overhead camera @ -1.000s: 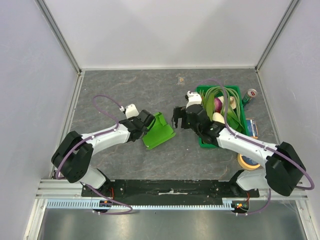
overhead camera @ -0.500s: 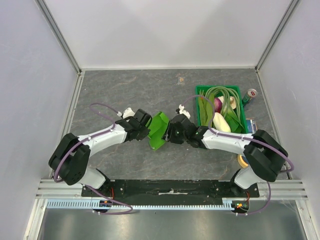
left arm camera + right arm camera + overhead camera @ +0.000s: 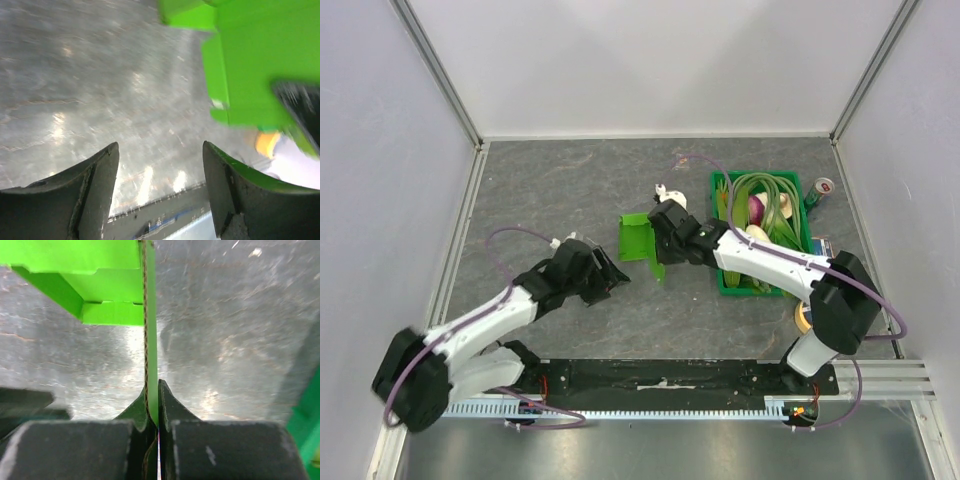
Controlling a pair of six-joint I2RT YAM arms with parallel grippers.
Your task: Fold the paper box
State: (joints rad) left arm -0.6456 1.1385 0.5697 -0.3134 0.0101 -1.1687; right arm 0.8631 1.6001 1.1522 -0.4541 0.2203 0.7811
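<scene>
The paper box is near the middle of the table, partly folded. It does not lie flat, and one part seems lifted from the surface, because the right gripper holds it. In the right wrist view the two fingers are pressed together on one thin card panel. This panel is seen from its edge and runs straight away from the fingers, and the rest of the box spreads out on one side of it. The left gripper is empty; its fingers stand wide apart with nothing between them, near the box but clearly apart from it. In the top view the box lies beyond the left gripper, farther from the arm bases and toward the side of the right arm. In the left wrist view the box fills the upper right corner, so the spread fingers point past it. The long axis of the box goes roughly from near to far on the table. My judgement is that the next fold depends on bringing the left gripper forward and toward the right arm, to a free flap. The left wrist picture is blurred, so I cannot tell with certainty which flap faces it. The dark-green crate stands behind the right arm, apart from the box.
</scene>
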